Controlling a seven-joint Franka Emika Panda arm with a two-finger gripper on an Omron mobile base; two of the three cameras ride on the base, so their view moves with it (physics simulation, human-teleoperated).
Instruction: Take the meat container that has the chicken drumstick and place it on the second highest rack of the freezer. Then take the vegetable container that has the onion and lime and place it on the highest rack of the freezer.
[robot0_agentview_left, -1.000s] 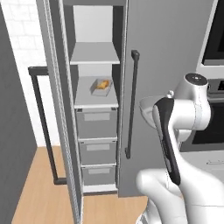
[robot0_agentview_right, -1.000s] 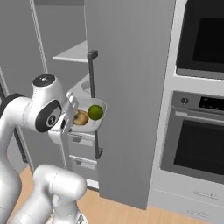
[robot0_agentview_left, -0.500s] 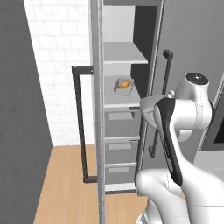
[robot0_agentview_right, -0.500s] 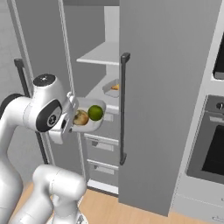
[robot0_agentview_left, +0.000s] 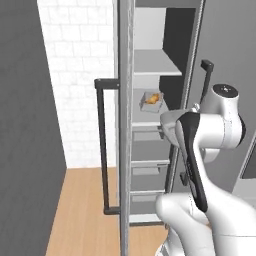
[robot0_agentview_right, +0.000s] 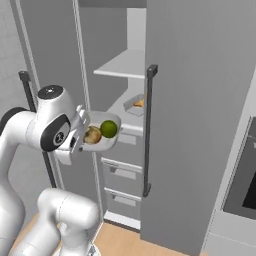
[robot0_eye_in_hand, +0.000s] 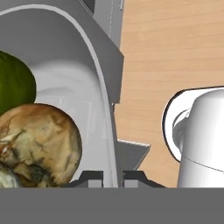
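The vegetable container (robot0_agentview_right: 102, 141) with the onion (robot0_agentview_right: 92, 134) and lime (robot0_agentview_right: 108, 128) hangs before the open freezer (robot0_agentview_right: 131, 107), its rim pinched by the gripper (robot0_eye_in_hand: 113, 177); the drumstick (robot0_agentview_left: 155, 98) lies on a shelf inside.

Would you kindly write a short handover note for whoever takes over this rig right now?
Gripper: shut on the rim of the vegetable container, held in front of the open freezer.
Inside it: onion and lime.
Done: the meat container with the chicken drumstick sits on a freezer rack, under the shelf above.
Left: set the vegetable container on the highest rack and release.
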